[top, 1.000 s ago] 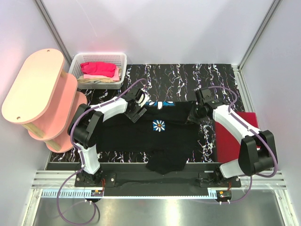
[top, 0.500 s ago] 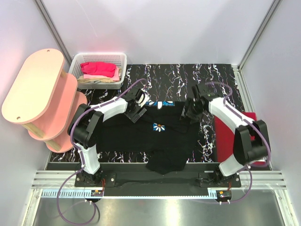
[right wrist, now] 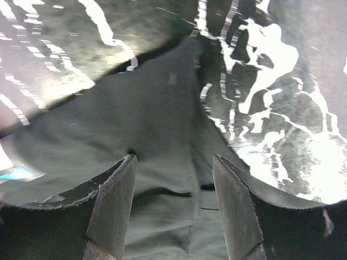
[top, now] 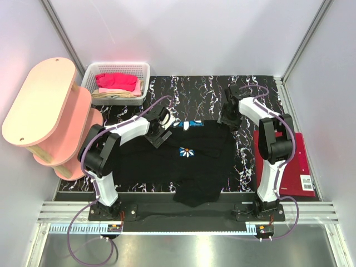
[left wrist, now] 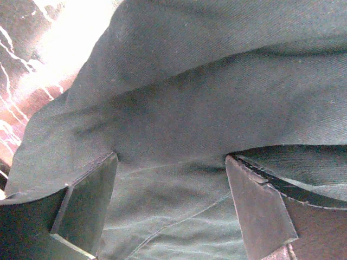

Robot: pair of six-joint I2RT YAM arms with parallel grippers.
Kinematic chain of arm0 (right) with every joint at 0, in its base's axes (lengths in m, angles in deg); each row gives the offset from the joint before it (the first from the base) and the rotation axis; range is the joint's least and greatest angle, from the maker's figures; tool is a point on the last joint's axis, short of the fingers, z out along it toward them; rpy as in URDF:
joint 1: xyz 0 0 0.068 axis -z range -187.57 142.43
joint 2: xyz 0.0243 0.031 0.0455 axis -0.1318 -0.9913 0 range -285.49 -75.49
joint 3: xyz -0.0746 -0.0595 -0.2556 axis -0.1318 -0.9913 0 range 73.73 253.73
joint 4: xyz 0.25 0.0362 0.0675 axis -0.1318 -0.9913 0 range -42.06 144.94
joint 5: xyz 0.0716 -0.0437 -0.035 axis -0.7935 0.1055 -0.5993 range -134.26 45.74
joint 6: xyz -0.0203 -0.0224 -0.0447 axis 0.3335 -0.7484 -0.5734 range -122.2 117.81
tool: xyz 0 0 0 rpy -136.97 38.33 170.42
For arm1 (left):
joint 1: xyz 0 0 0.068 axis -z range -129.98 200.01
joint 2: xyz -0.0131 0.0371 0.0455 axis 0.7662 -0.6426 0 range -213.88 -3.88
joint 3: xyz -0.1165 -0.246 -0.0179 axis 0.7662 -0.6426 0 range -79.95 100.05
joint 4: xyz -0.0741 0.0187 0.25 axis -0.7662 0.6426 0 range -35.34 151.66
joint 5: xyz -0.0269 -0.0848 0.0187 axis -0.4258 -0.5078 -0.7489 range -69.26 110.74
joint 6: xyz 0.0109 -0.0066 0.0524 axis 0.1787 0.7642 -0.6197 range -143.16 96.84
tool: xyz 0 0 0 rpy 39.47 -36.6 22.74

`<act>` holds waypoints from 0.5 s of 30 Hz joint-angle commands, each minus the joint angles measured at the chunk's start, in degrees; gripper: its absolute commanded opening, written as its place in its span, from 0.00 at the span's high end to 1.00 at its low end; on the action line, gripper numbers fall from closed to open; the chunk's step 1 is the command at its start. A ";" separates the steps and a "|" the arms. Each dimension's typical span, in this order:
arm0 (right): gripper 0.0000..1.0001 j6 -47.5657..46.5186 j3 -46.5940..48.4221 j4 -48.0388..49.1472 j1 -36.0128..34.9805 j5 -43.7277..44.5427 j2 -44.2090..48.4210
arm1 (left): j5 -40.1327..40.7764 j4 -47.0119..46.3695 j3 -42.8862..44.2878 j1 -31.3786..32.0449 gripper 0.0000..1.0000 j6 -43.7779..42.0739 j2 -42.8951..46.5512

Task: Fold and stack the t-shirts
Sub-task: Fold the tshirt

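Note:
A black t-shirt with a small daisy print lies spread over the middle of the table. My left gripper is at its far left shoulder. In the left wrist view that gripper stands open, with black cloth lying flat under the jaws. My right gripper is at the far right shoulder. It is open over the shirt's edge, gripping nothing. A flat red book or folder lies at the right. A bright pink t-shirt sits in the basket.
A white mesh basket stands at the back left on the black marbled table. A pink and cream three-tier shelf fills the left side. White walls close in the back and both sides.
My right gripper opened and let go of the black shirt's right shoulder, and its arm swung inward to the left, uncovering more of the red book or folder. The left gripper barely moved.

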 commanded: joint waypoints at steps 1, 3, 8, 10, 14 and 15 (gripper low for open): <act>0.34 -0.51 -0.96 -0.81 1.08 3.44 1.54 | -1.73 2.63 -0.33 -0.23 0.14 -0.65 0.84; 0.36 -0.60 -0.62 -0.54 1.26 3.26 0.31 | -1.90 2.63 -0.24 -0.23 0.14 -0.65 0.84; 0.45 -0.86 1.67 0.86 1.87 0.98 -2.59 | -1.82 2.54 -0.59 -0.23 0.14 -0.82 1.10; 0.48 -0.60 2.46 1.30 2.14 0.19 -4.00 | -1.82 2.54 -0.59 -0.14 0.14 -0.74 0.93; 0.49 -0.07 2.02 3.24 2.49 -2.18 -5.05 | -1.90 2.63 -0.51 -0.23 0.14 -0.65 0.93; 0.50 -0.07 1.94 3.94 2.57 -2.45 -5.49 | -1.90 2.63 -0.33 -0.23 0.14 -0.65 0.93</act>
